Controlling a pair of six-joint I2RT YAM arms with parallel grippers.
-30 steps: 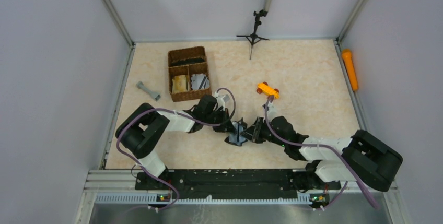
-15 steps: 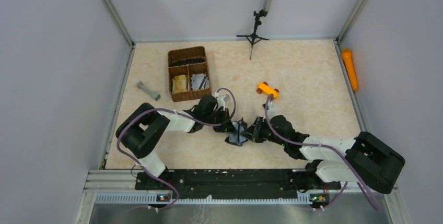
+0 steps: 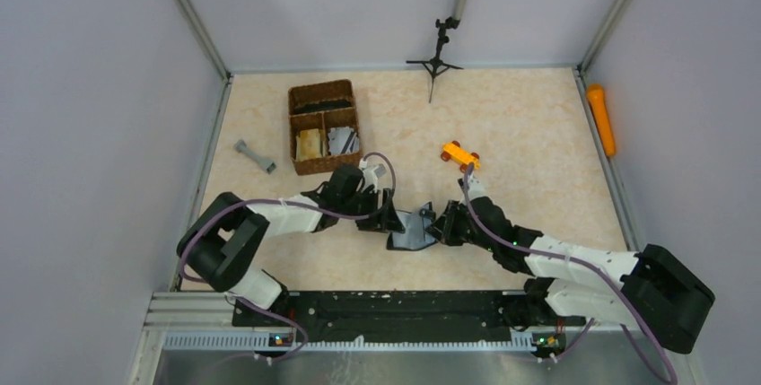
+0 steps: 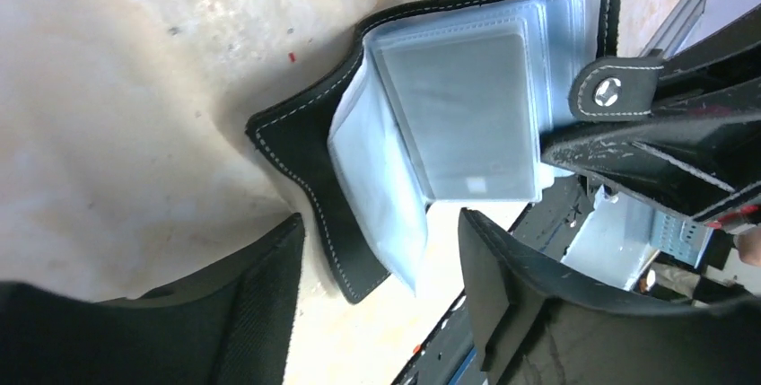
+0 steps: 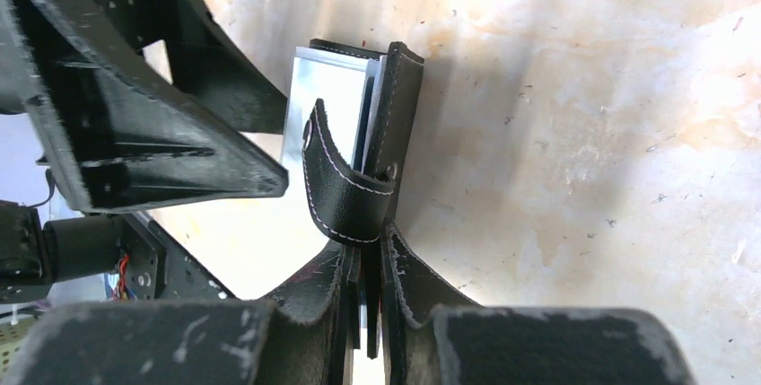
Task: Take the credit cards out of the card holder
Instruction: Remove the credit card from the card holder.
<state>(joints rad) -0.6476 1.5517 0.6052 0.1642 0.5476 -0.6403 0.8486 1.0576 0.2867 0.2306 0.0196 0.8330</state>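
One card holder (image 3: pixel 411 231), black, held spread open just above the worktop, nearer the near edge and about midway between the left and right edges, with clear sleeves fanned up inside. One right hand (image 3: pixel 438 226), clenched on the holder's right cover beside the snap strap. One left hand (image 3: pixel 384 220), released, fingers spread just beside the left cover, not gripping it. One wicker basket (image 3: pixel 321 125), toward the far left corner. One orange toy car (image 3: pixel 459 154), mid-worktop.

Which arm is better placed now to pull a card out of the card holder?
Probably left. The left pincer is open and free, facing the inside of the open card holder; the right pincer is shut on its edge.
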